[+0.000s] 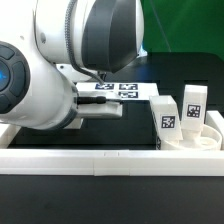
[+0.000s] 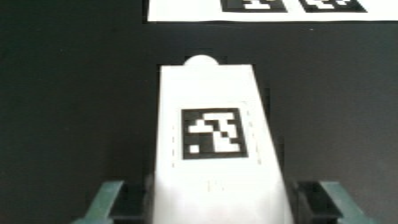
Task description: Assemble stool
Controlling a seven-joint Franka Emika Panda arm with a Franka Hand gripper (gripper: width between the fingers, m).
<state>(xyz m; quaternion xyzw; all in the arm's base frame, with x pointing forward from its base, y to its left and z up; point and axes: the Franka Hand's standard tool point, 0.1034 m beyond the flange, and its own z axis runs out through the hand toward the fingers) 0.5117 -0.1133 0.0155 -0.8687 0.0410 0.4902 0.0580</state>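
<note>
- Your thin flat white marker board (image 1: 120,88) (image 2: 267,7) with black tags lies on the black table top (image 1: 115,130) (image 2: 71,100).
- A long white border rail (image 1: 100,160) edges the table.
- Behind, seemingly a green backdrop (image 1: 175,30).

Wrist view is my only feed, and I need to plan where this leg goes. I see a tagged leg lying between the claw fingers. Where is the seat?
Observer: The seat sits at the exterior view's right, just behind the border rail.
Operator: Any legs on it yet?
Observer: Two legs stand upright on it, one toward the exterior view's left, the other to its right and further back.
Operator: How does the tagged sheet I see relate to the seat?
Observer: That marker board lies flat behind the seat, reaching toward the exterior view's left.
</note>
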